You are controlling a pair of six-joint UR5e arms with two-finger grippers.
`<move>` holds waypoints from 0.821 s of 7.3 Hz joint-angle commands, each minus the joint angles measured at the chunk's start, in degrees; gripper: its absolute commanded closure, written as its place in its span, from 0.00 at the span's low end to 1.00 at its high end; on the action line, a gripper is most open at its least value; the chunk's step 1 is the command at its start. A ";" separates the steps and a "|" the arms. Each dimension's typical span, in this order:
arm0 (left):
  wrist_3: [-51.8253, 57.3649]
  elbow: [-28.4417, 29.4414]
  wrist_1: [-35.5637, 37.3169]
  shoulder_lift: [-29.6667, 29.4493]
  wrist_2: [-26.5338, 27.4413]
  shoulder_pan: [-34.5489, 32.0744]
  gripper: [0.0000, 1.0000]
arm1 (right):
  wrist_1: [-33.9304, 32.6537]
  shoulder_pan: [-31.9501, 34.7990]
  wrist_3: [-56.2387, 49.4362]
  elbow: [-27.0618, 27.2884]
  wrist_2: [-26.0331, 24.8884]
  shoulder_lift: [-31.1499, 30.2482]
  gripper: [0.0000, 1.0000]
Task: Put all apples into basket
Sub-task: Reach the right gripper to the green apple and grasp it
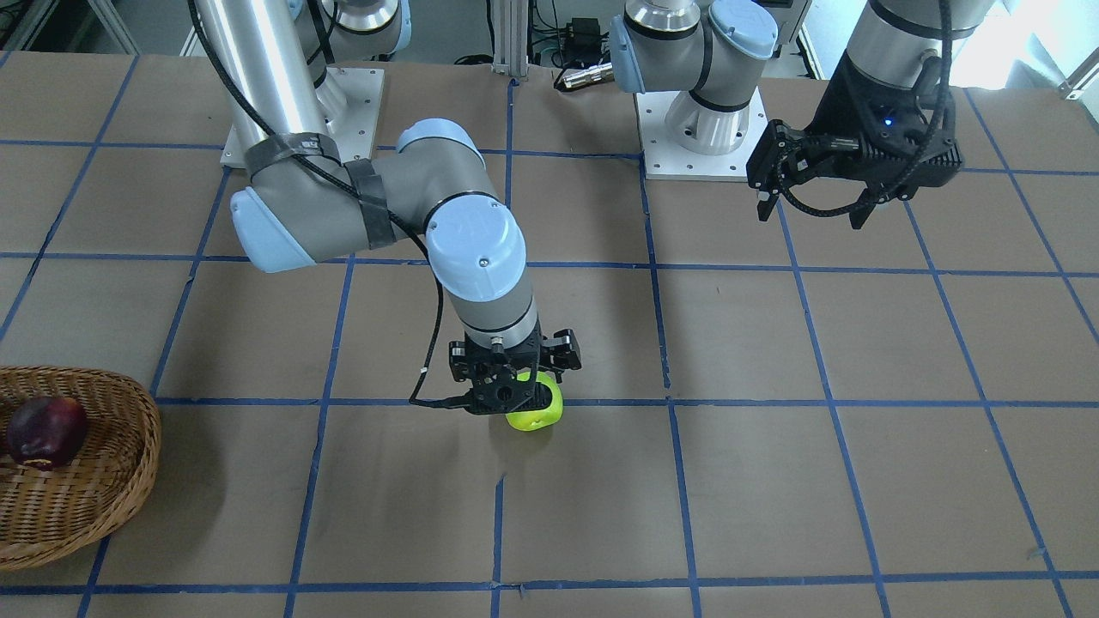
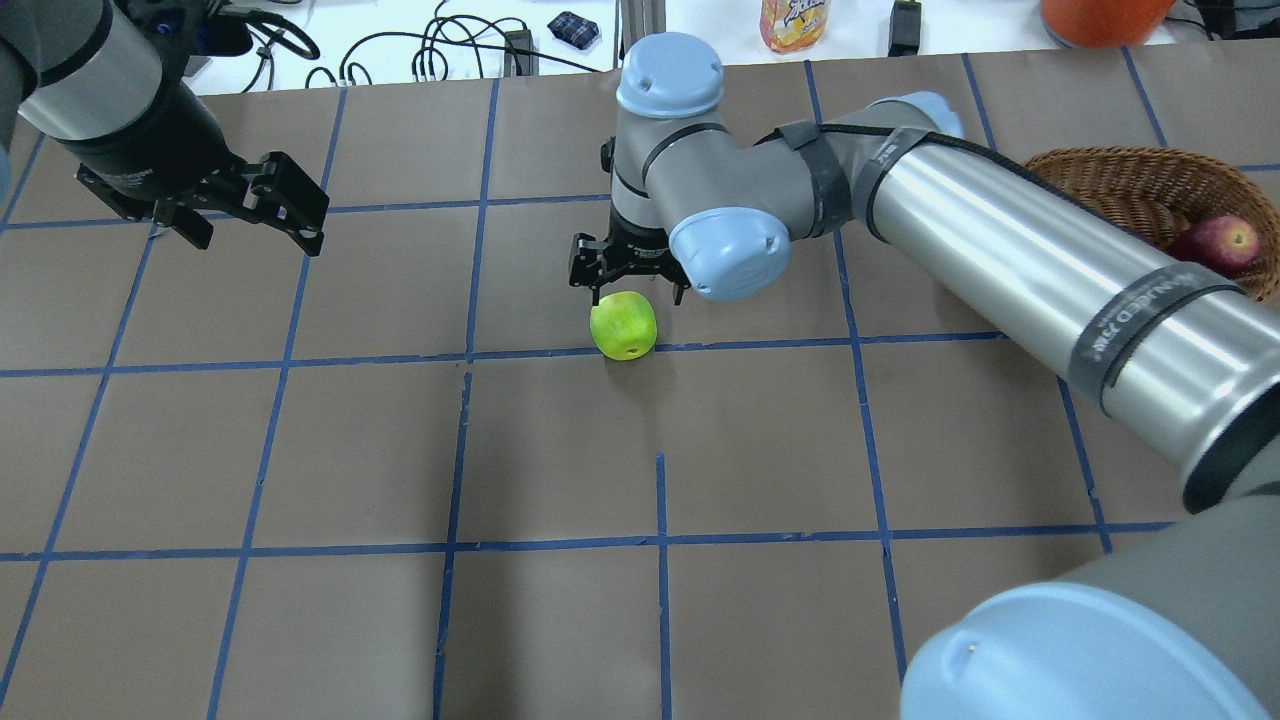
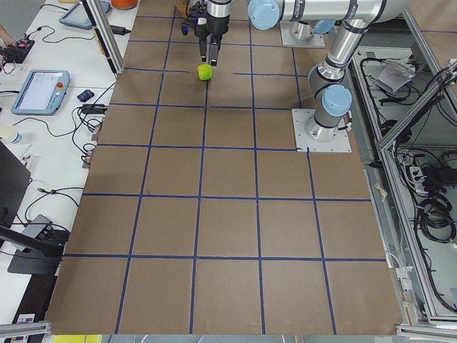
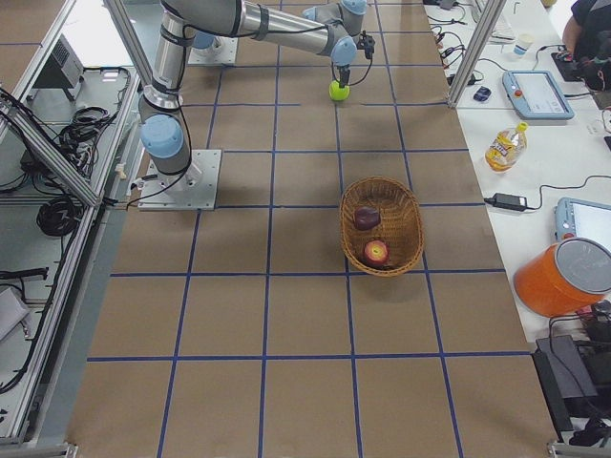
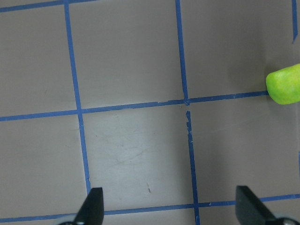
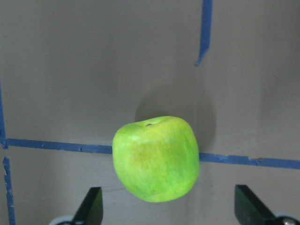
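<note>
The lime green apple (image 1: 537, 414) (image 2: 624, 325) (image 6: 155, 158) lies on the table on a blue tape line. My right gripper (image 1: 513, 378) (image 2: 632, 275) (image 6: 171, 211) hangs open just over it, one finger on each side, not touching. The wicker basket (image 1: 137, 429) (image 2: 1100, 165) (image 4: 410, 215) stands at the table's right end. It holds the dark maroon apple (image 1: 47, 432) (image 4: 367, 218) and the red apple (image 2: 1220, 243) (image 4: 376, 252). My left gripper (image 1: 811, 202) (image 2: 255, 238) (image 5: 171, 211) is open and empty, high above the table's left part. The green apple also shows at the right edge of its wrist view (image 5: 284, 84).
The two arm bases (image 1: 700, 129) (image 1: 300, 120) stand on plates at the robot's side of the table. A side bench beyond the far edge carries a drink bottle (image 4: 504, 145), an orange bucket (image 4: 563, 277) and cables. My right arm's long link (image 2: 1000, 240) crosses in front of the basket.
</note>
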 commanded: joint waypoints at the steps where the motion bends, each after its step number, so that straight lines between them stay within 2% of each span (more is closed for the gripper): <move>1: 0.15 -0.30 -0.89 1.58 0.32 0.45 0.00 | -4.71 1.37 -0.35 0.23 -0.26 3.13 0.00; 4: 0.32 1.01 -6.42 2.89 -0.29 -0.16 0.00 | -5.76 1.37 -0.09 0.14 -1.06 3.67 0.00; 5: 0.06 0.93 -6.52 2.90 -2.47 -0.25 0.00 | -5.94 1.37 -0.27 0.49 -2.28 4.45 0.00; 6: 0.23 -0.46 -6.17 2.29 -2.40 -0.25 0.00 | -6.99 1.37 -0.79 0.32 -5.07 5.51 0.00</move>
